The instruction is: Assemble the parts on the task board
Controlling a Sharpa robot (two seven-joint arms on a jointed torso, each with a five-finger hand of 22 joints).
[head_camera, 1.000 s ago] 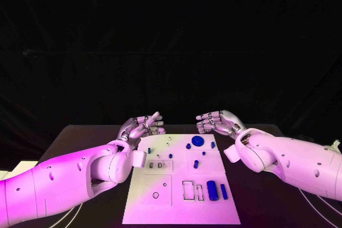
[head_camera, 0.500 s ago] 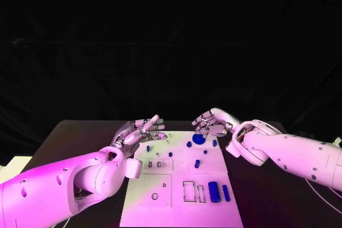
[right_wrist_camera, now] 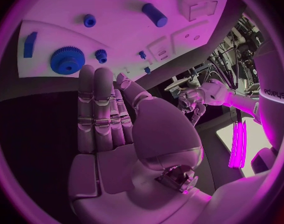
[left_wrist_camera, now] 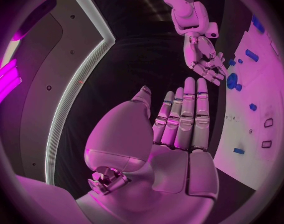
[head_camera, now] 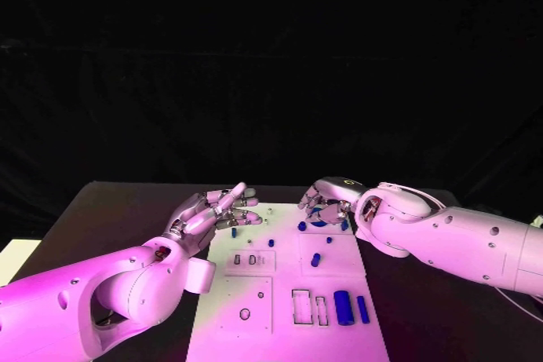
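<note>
Inspecting the far end of the white rectangular task board [head_camera: 263, 299], you will find both silver many-fingered hands there. The right hand [head_camera: 328, 199] hangs knuckles-up over the large blue toothed gear wheel [right_wrist_camera: 67, 60]; in the head view its fingers hide most of that wheel, so you cannot tell from there whether they touch it. The right wrist view shows the fingers [right_wrist_camera: 99, 104] straight and side by side, nothing in them, the wheel just beyond their tips, a small blue gear [right_wrist_camera: 101, 55] beside it and a blue wedge-shaped piece [right_wrist_camera: 30, 44] at the board's edge.

The left hand [head_camera: 217, 210] hangs high over the board's far-left corner, fingers [left_wrist_camera: 185, 112] extended, close together, empty; the left wrist view confirms this and shows the right hand [left_wrist_camera: 203, 57] opposite their tips.

Nearer the robot than either set of fingers, note a blue cylinder [head_camera: 342, 307] and a slimmer blue rod [head_camera: 362, 308] lying beside rectangular recesses, and a short blue peg [head_camera: 315, 260] mid-board. The smaller blue dots are too small to identify.
</note>
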